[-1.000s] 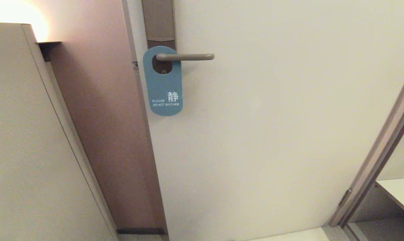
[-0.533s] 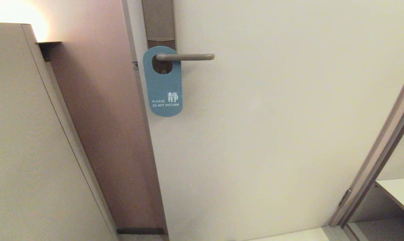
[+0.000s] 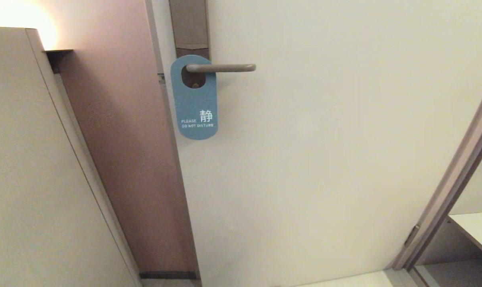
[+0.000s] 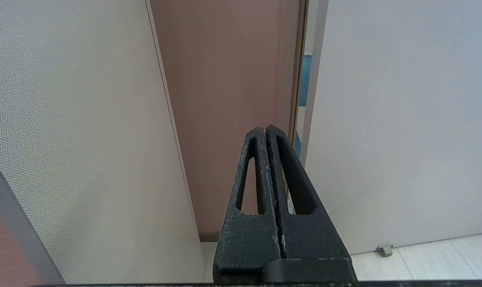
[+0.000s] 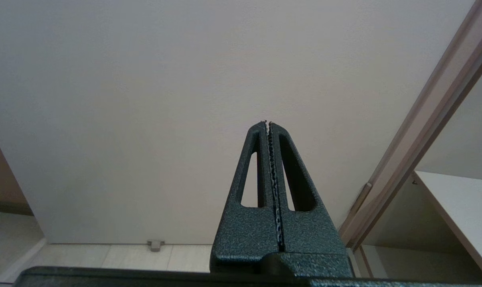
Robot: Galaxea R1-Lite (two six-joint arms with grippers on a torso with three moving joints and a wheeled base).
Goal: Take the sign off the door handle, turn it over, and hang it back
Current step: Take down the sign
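Task not started: blue "DO NOT DISTURB" sign [image 3: 194, 99] hangs on door handle [image 3: 221, 67], left gripper [image 4: 266, 128] and right gripper [image 5: 267, 123] both closed, low and well apart from it; next, reach and open.

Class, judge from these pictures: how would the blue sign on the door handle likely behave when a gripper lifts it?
The sign looks thin and flat, so it is probably light and slightly bendy. It hangs by its hole over the door handle, so it would likely swing if nudged. Its smooth face may slip between pads.
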